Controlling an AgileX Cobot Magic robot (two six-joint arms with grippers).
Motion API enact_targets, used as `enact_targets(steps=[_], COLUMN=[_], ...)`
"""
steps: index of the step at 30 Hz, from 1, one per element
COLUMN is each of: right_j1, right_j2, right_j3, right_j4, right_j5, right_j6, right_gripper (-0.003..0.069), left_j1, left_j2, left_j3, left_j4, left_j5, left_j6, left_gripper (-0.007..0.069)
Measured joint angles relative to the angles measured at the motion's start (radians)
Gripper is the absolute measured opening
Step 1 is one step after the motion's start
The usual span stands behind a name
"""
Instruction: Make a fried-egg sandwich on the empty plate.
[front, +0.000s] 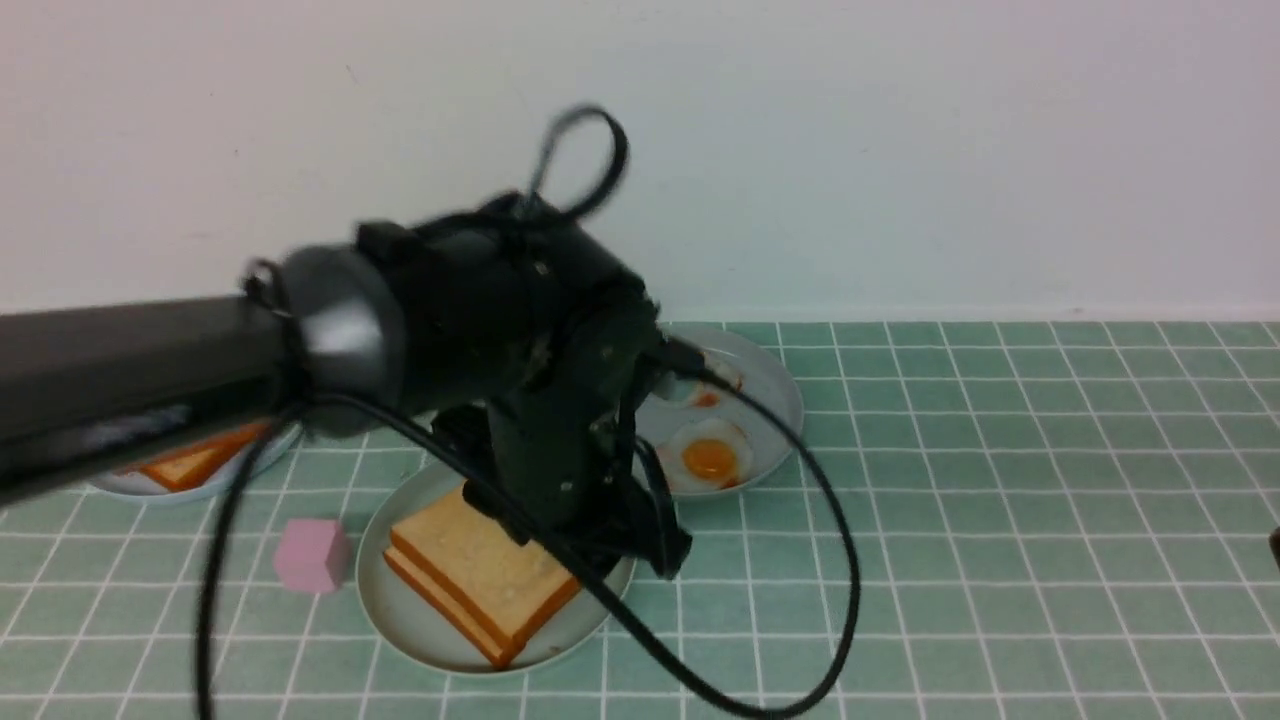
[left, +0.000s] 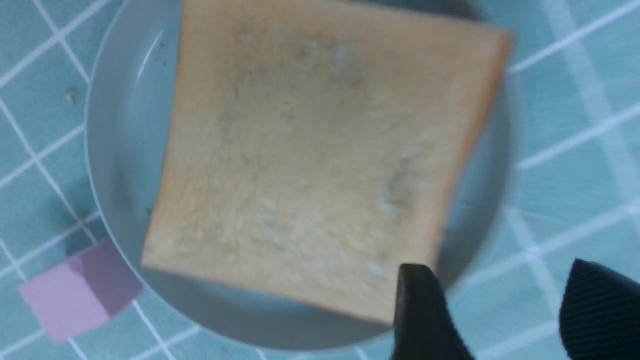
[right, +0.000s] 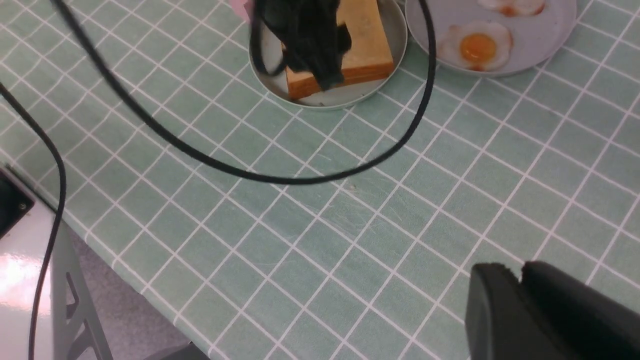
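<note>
The mint-green plate (front: 400, 620) sits near the front, left of centre. Two toast slices (front: 480, 585) lie stacked on it; I see no egg between them. My left gripper (front: 650, 555) hangs just above the stack's right corner. In the left wrist view it (left: 500, 300) is open and empty, beside the top slice (left: 310, 160) and over the plate's rim (left: 115, 150). A fried egg (front: 710, 455) lies on the greyish-blue plate (front: 775, 400) behind. My right gripper (right: 520, 272) is slightly open and empty over bare cloth, far right of the stack (right: 365, 55).
A pink cube (front: 312, 555) stands left of the mint plate, also in the left wrist view (left: 75, 290). Another plate (front: 130, 485) with toast (front: 190, 465) is at far left. A second egg (front: 705, 395) lies behind the first. The left arm's cable (front: 840, 560) loops over the cloth. The table edge (right: 125, 280) is near.
</note>
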Motion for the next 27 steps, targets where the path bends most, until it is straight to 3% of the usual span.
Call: enact_targets(steps=[3,4,8,10,15,17,19,23,27], right_j1=[0.000,0.000,0.000,0.000,0.000,0.000,0.000,-0.001,-0.001], right_j2=[-0.009,-0.022,-0.091,-0.123,-0.285,-0.324,-0.407,-0.489,-0.526], right_j3=[-0.002,-0.002,0.009,0.019,0.120,0.147,0.209,0.306,0.389], right_j4=[0.000,-0.002,-0.056,-0.086,-0.191,-0.204,-0.236,-0.275,-0.313], right_j5=[0.009,0.019,0.023,0.023,0.024,0.023,0.014,-0.050,-0.168], right_j6=[0.000,0.003,0.061,0.085,0.261,0.299,0.372,0.464,0.528], right_gripper=[0.0094,0.0094,0.0095,0.0095,0.0095,0.0094,0.0064,-0.0009,-0.0013], left_j1=[-0.017,-0.033,-0.046,-0.046,-0.047,-0.047,-0.047,-0.047,-0.047], left_j2=[-0.113,-0.230,-0.552,-0.640,-1.147,-1.229,-1.441,-1.677,-1.767], left_j3=[0.024,0.060,0.248,0.332,0.794,0.873,1.061,1.209,1.265], left_j4=[-0.008,-0.013,-0.053,-0.064,-0.080,-0.080,-0.080,-0.100,-0.106], left_j5=[-0.027,-0.073,-0.242,-0.294,-0.666,-0.733,-0.883,-0.927,-0.902], left_j6=[0.000,-0.009,-0.045,-0.050,-0.052,-0.053,-0.053,-0.054,-0.054], left_gripper=[0.0275,0.0201,0.0031,-0.0003,-0.0013,-0.0013,-0.0013,-0.0013,-0.0013])
